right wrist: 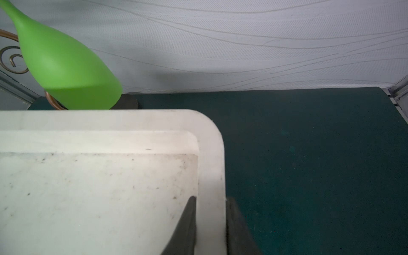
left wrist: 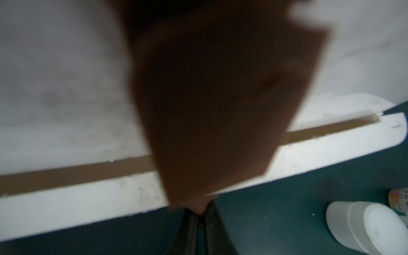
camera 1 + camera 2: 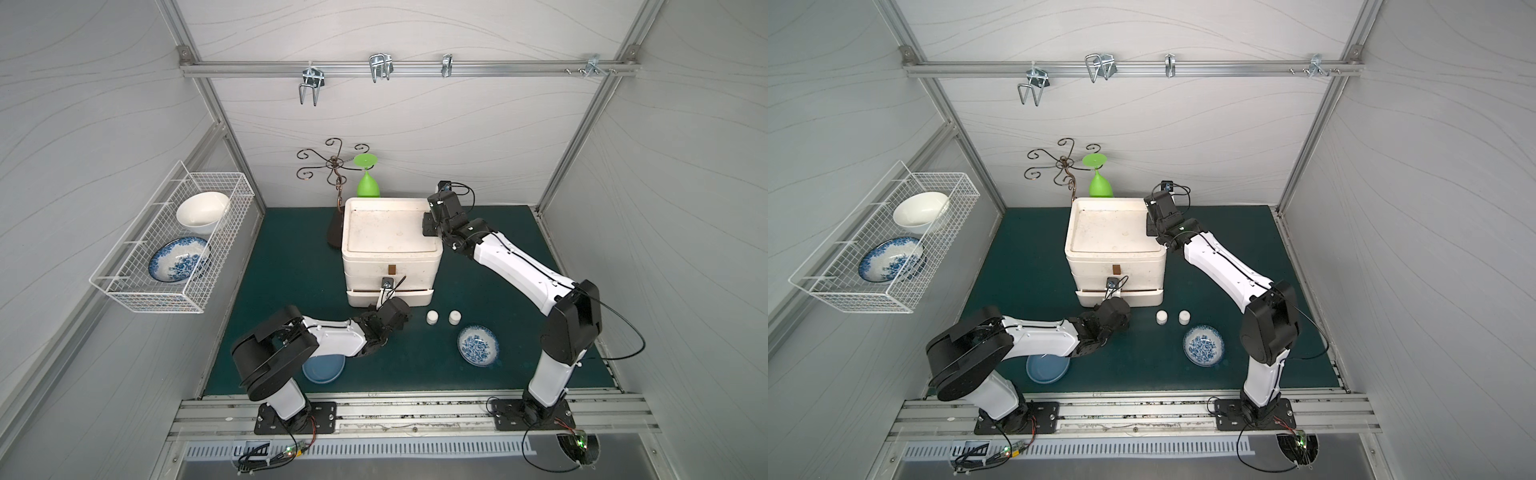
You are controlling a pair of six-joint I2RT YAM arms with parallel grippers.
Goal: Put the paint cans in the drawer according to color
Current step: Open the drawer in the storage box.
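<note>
Now, in both top views two tiny squat white paint cans [image 3: 432, 317] [image 3: 455, 317] with round lids stand upright side by side on the dark green worktop [image 3: 291, 257]. They are just in front of the white plastic drawer unit [image 3: 390, 245], clear of it and of each other. The unit's bottom drawer [image 3: 411, 298] sticks out a little. A blue-patterned saucer [image 3: 478, 345] lies near the cans, and a plain blue plate [image 3: 324, 370] lies partly under the left arm [image 3: 332, 336]. Behind the unit a green upturned goblet [image 3: 368, 187] hangs on a bronze wire rack [image 3: 332, 166]. Bare worktop lies left of the unit.

In the left wrist view the left hand [image 2: 199, 217] is pinched tight on a blurred brown pull tab [image 2: 220, 99] at the unit's front. A narrow brown slit runs above the drawer front, and one white can shows close by.

In the right wrist view the right hand [image 1: 210, 220] clamps the unit's raised top rim near a corner, one finger inside and one outside. Open worktop runs beyond to the back wall [image 1: 242, 44].
</note>
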